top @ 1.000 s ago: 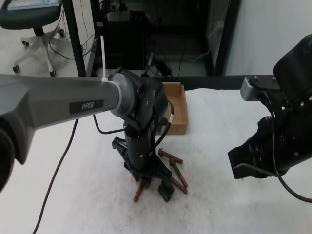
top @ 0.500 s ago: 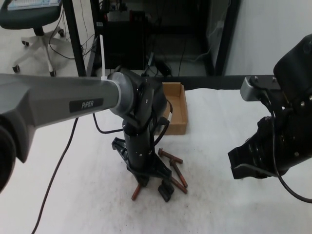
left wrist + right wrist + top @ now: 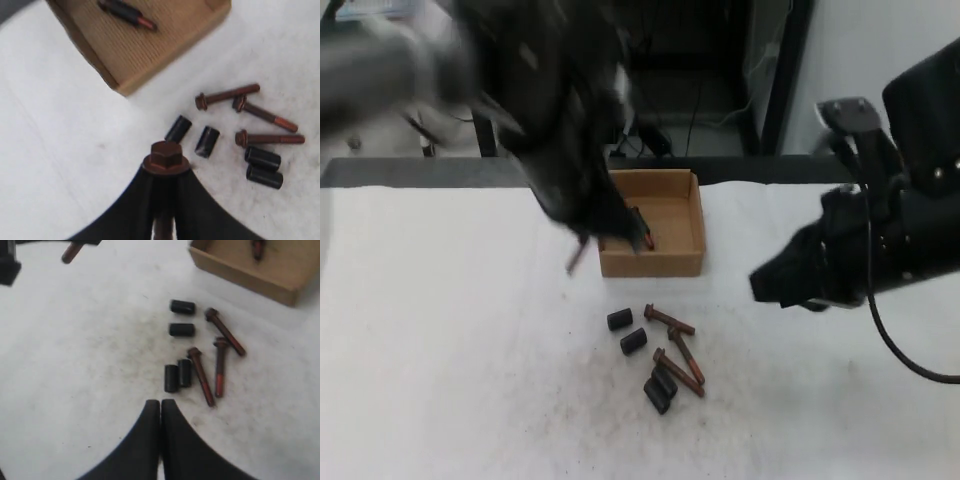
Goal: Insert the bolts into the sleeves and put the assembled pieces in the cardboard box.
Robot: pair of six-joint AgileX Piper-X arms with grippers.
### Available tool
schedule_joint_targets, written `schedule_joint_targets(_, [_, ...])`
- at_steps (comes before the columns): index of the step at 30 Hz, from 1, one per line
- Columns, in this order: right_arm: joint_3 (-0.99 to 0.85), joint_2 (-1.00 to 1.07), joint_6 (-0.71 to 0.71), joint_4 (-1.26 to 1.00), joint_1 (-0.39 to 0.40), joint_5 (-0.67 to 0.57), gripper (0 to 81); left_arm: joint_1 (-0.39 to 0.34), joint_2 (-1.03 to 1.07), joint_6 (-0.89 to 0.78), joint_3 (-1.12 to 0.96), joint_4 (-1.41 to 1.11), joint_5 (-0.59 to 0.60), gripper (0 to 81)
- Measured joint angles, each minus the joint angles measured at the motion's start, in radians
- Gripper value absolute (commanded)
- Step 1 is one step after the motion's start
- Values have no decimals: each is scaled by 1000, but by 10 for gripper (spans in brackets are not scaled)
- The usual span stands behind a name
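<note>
My left gripper (image 3: 166, 175) is shut on a rusty bolt (image 3: 166, 155), held in the air to the left of the cardboard box (image 3: 690, 262); the bolt's tip (image 3: 577, 258) hangs below the blurred arm. One assembled piece (image 3: 127, 14) lies inside the box. On the white bench in front of the box lie three loose bolts (image 3: 669, 320) (image 3: 225, 332) and several black sleeves (image 3: 634, 341) (image 3: 181, 330). My right gripper (image 3: 160, 407) is shut with nothing in it, hovering above the bench on the near-right side of the pile.
A white cloth covers the bench (image 3: 450, 380), with open room to the left and in front of the pile. Black frame posts (image 3: 780, 80) and an office chair (image 3: 390, 50) stand beyond the back edge.
My left arm has lifted off the pile with a bolt and swung up and back toward the box, uncovering the sleeves. The right arm has shifted a little left.
</note>
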Motion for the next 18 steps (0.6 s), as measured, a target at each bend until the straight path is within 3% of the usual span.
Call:
schedule_joint_targets(4, [0,44,-31,-58,16,-62,146,54,-153,-23,36,-28,-5,1])
schedule_joint_targets(9, [0,135,-43,-76,68,-56,254,92,-322,-113,237,-93,-11,1])
schedule_joint_targets(18, [-57,359,-69,-79,198,67,269,94,-530,-234,651,-206,96,1])
